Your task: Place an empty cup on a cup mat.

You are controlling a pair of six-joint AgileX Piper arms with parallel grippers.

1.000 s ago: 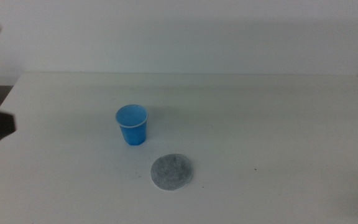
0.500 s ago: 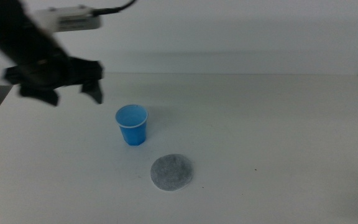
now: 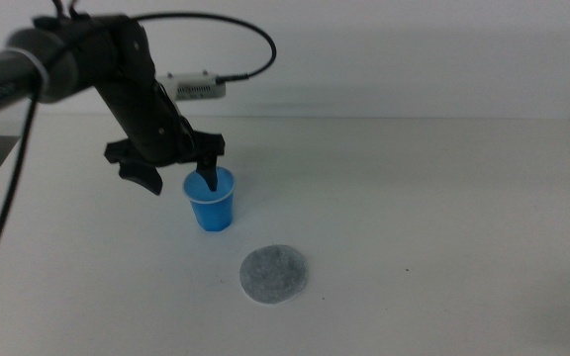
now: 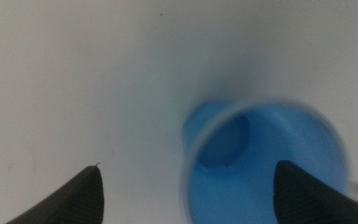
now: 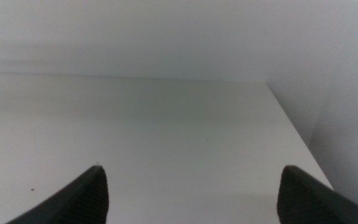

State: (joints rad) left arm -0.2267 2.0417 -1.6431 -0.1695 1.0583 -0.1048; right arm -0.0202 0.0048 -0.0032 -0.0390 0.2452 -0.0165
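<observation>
- The cup (image 3: 211, 200) stands upright on the white counter (image 3: 414, 198), its blue inside showing — behind and a little left of the cup mat (image 3: 273, 274), near it but not touching.
- The cup mat lies flat on the counter with nothing on it.
- The left pincer (image 3: 176, 174) hangs over the cup's left rim, jaws spread wide: one dark jaw dips at the cup's mouth, the other sits outside to the left.
- The left wrist view shows only one side of the cup (image 4: 263, 165) between the jaws, one jaw over its mouth — not gripped.
- The right pincer (image 5: 194, 196) waits out of the middle view, jaws wide over bare counter.
</observation>
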